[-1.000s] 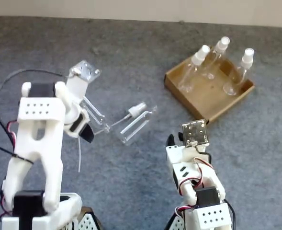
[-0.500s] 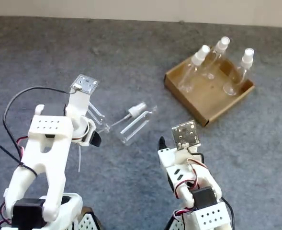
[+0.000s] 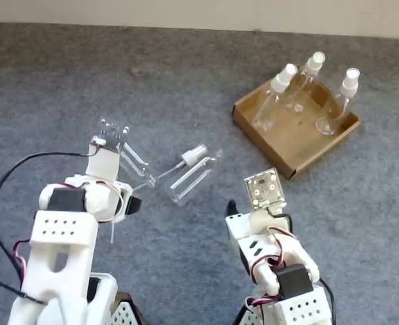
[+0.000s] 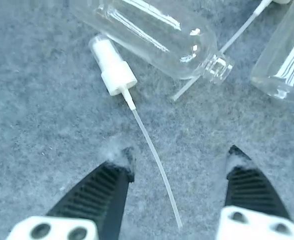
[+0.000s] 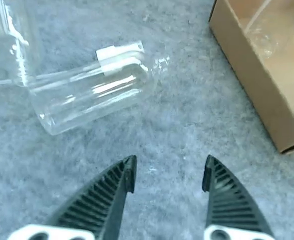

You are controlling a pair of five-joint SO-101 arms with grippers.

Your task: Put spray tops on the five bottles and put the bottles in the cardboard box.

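The left gripper (image 4: 179,160) is coming down, fingers spread, over the loose top (image 4: 113,70); the right gripper (image 5: 169,172) is waiting open; capping is probably beginning.

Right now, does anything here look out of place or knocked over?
Yes. Two clear bottles lie on their sides on the grey carpet, without tops; their spray tops lie loose beside them. Three capped bottles stand in the cardboard box.

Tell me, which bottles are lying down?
Two do: the bottle by the left gripper and the second bottle, both flat on the carpet, topless. The three bottles in the cardboard box stand upright with spray tops.
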